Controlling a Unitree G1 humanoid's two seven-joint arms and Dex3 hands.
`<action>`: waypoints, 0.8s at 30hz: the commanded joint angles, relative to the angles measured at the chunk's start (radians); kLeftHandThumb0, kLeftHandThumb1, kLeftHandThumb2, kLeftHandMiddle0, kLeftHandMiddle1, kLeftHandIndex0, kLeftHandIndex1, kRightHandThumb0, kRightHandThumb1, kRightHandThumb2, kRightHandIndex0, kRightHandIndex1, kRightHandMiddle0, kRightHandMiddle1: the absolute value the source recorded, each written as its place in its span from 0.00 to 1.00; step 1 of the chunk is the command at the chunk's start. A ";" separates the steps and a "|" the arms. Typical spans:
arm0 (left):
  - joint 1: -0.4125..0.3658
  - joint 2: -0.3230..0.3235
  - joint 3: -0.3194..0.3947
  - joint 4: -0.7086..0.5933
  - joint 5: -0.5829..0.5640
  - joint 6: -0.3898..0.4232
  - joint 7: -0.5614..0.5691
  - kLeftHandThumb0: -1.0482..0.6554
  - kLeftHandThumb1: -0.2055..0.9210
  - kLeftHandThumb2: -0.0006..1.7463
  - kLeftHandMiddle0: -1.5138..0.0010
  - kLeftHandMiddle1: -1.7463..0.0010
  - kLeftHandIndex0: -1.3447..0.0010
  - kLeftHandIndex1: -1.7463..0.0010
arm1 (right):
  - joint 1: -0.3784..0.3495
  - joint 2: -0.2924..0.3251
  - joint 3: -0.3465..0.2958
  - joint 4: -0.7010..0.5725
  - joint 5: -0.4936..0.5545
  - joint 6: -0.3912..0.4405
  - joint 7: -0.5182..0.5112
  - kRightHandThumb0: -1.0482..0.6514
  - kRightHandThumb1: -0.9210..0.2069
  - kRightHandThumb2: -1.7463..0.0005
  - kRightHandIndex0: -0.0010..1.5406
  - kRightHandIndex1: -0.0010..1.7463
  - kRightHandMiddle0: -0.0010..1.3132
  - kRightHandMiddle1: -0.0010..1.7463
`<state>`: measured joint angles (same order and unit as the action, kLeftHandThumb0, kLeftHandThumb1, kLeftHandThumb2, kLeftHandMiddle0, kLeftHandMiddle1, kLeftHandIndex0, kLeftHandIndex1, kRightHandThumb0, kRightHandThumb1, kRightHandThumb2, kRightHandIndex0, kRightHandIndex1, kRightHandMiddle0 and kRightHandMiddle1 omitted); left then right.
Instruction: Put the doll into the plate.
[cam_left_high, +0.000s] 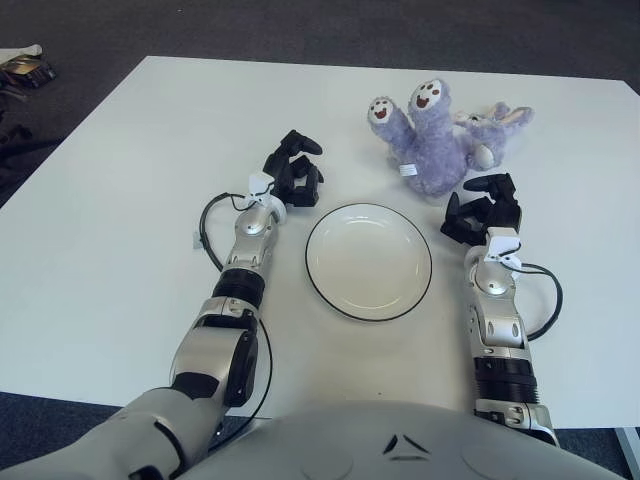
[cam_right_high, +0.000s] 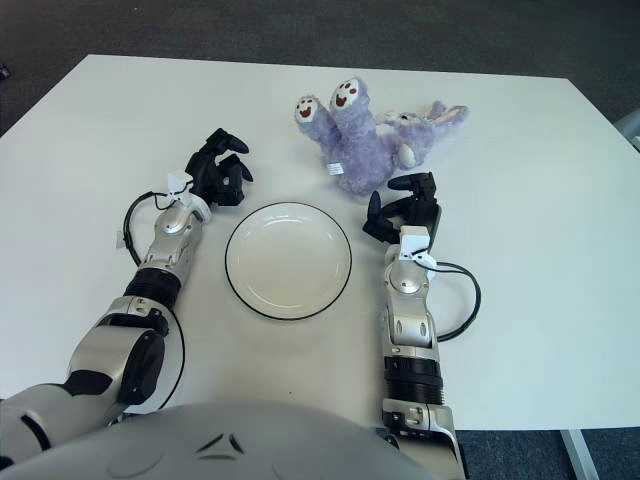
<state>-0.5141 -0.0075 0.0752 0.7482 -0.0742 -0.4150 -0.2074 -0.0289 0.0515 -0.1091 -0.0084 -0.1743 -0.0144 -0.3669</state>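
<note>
A purple plush bunny doll lies on its back at the table's far right, feet up, ears toward the right. A white plate with a dark rim sits empty at the table's middle. My right hand is just right of the plate and close below the doll, fingers curled, holding nothing. My left hand shows to the plate's upper left, fingers relaxed and empty.
The white table carries only the doll, plate and my arms. Black cables loop beside each forearm. Dark carpet surrounds the table, with some clutter on the floor at far left.
</note>
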 joint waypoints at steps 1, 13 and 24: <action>0.070 -0.007 0.002 0.042 -0.009 0.021 -0.005 0.61 0.44 0.77 0.56 0.00 0.70 0.04 | 0.085 0.014 0.000 0.047 -0.004 0.006 -0.007 0.61 0.52 0.27 0.43 0.95 0.27 0.98; 0.072 -0.014 0.004 0.042 -0.011 0.018 0.000 0.61 0.44 0.77 0.56 0.00 0.70 0.04 | 0.088 0.007 -0.001 0.040 -0.012 0.023 -0.008 0.61 0.52 0.27 0.43 0.96 0.28 0.98; 0.073 -0.013 0.005 0.040 -0.012 0.021 -0.004 0.61 0.44 0.77 0.56 0.00 0.69 0.04 | 0.091 0.009 0.000 0.023 -0.020 0.043 -0.014 0.61 0.52 0.27 0.43 0.95 0.28 0.98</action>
<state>-0.5097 -0.0176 0.0756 0.7474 -0.0744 -0.4147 -0.2074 -0.0252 0.0500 -0.1087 -0.0258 -0.1872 0.0171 -0.3774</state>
